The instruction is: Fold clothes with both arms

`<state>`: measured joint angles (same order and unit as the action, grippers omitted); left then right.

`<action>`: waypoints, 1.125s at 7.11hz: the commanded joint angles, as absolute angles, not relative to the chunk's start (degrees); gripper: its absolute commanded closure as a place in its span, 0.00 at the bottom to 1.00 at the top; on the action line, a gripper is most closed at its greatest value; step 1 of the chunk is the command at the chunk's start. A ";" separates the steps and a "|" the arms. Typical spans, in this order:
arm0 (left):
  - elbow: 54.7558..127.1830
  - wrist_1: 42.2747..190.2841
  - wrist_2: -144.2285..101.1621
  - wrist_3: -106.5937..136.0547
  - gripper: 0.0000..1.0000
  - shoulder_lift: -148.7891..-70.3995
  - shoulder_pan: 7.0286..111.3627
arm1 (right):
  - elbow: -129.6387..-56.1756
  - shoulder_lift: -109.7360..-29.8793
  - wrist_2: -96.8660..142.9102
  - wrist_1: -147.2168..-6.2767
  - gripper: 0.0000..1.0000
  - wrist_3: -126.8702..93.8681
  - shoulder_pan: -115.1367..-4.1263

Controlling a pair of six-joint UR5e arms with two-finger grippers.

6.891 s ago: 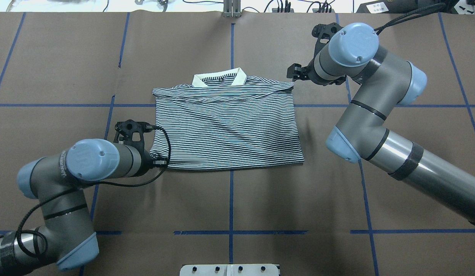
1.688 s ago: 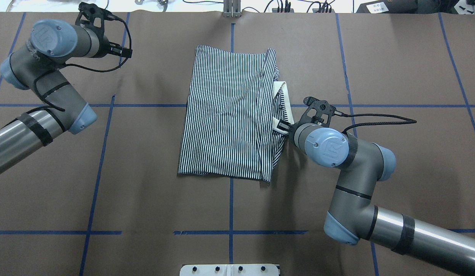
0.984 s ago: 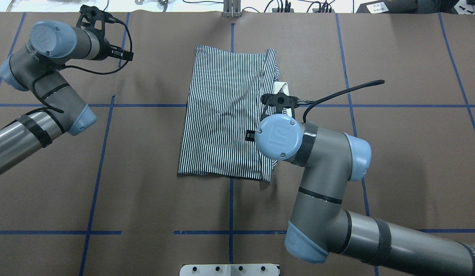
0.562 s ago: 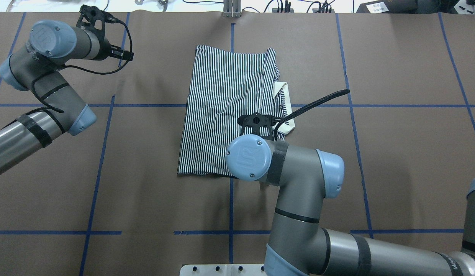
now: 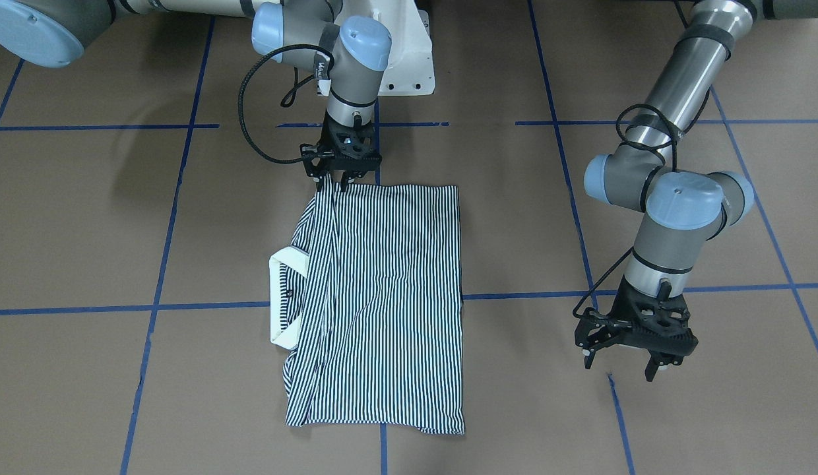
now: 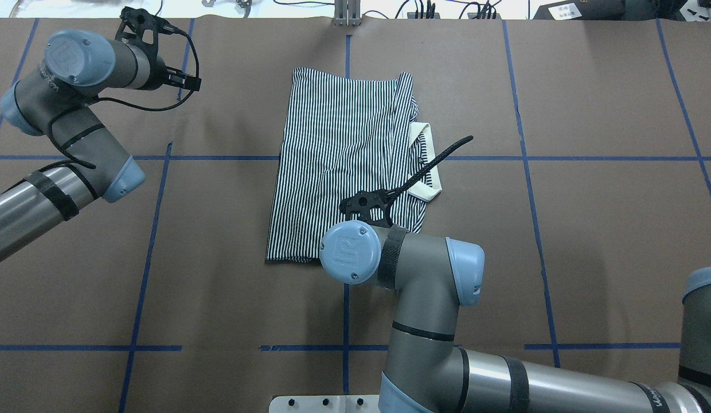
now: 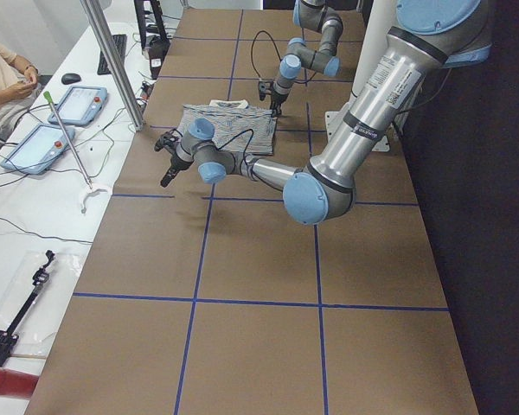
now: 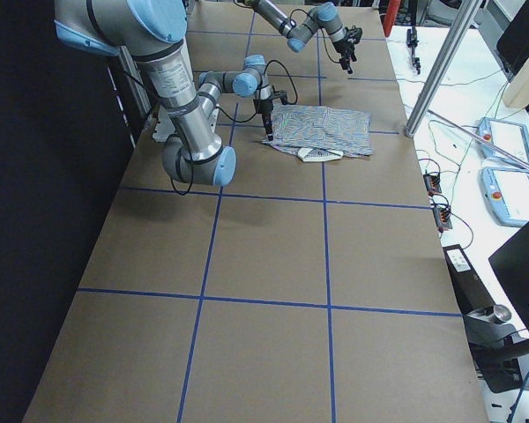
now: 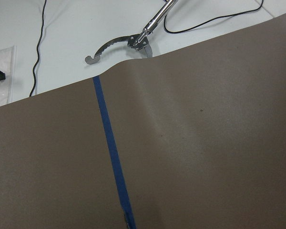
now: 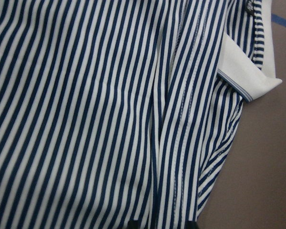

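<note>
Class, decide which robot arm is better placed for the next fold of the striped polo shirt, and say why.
Right, probably. The right gripper is closing on the edge of the polo shirt nearest the robot's base; the left gripper hangs open over the table, well clear of the shirt.

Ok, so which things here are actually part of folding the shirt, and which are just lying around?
Part of the job:
- striped shirt
- right tool, at the shirt's edge nearest the robot
- left tool, over the bare table, apart from the shirt

Just lying about, on the white side bench:
- two tablets
- grabber stick
</note>
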<state>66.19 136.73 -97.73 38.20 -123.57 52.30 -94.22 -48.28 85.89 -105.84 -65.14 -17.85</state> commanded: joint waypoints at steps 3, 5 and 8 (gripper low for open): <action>66.18 136.67 -97.73 38.14 0.00 -123.49 52.30 | -94.22 -48.60 85.87 -106.61 0.67 -63.46 -17.40; 66.09 136.67 -97.73 38.14 0.00 -123.49 52.29 | -94.22 -48.52 85.78 -106.70 0.93 -63.37 -17.40; 66.09 136.67 -97.73 38.23 0.00 -123.49 52.29 | -96.40 -50.70 85.61 -108.72 1.00 -62.49 -18.37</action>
